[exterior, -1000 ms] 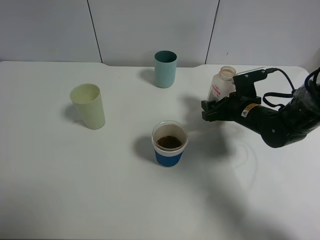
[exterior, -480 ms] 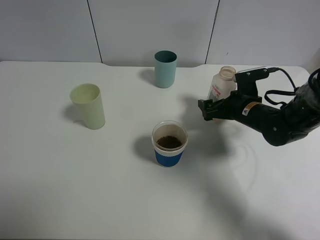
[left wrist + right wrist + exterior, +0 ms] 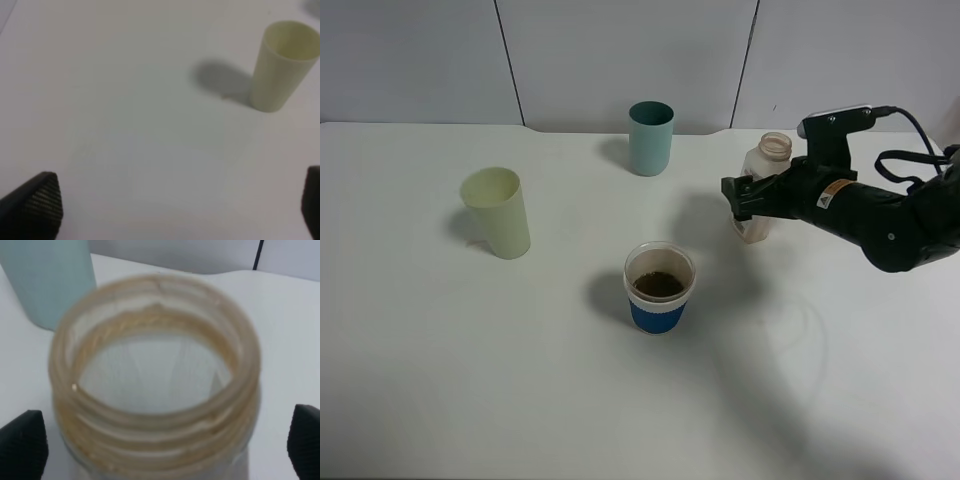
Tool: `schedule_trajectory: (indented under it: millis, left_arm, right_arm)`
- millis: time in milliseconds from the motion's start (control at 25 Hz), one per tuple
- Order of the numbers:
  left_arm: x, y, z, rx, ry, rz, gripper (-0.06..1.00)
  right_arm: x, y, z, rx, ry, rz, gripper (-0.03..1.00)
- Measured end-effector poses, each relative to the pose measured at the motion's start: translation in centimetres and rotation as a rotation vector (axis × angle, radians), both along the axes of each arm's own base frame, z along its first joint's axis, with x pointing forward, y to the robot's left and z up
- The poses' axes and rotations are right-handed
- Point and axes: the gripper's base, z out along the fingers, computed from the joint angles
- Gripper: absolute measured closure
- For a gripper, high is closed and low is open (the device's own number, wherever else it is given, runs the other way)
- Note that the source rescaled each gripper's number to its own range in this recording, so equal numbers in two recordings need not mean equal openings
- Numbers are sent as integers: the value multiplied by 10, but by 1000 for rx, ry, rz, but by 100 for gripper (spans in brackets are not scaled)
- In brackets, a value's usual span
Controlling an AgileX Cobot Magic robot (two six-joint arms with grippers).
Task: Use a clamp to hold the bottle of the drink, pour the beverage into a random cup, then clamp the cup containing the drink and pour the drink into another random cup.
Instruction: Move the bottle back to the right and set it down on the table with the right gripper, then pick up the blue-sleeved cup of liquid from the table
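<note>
One arm (image 3: pixel 880 215) reaches across the table (image 3: pixel 520 380), gripper (image 3: pixel 742 198) spread around the bottle (image 3: pixel 773 150).

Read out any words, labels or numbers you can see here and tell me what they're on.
Nothing here can be read.
The sticker on the right arm: too small to read.
Label on the bottle: mostly hidden, unreadable.
The blue-sleeved cup: no lettering visible.
</note>
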Motion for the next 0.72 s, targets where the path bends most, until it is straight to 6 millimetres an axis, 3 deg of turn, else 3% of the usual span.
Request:
schedule_trajectory:
  millis: [720]
  left_arm:
    - [0,0,0,0,0,0,5]
  right_arm:
    - [-9,-4,54,-41,-98,14,5]
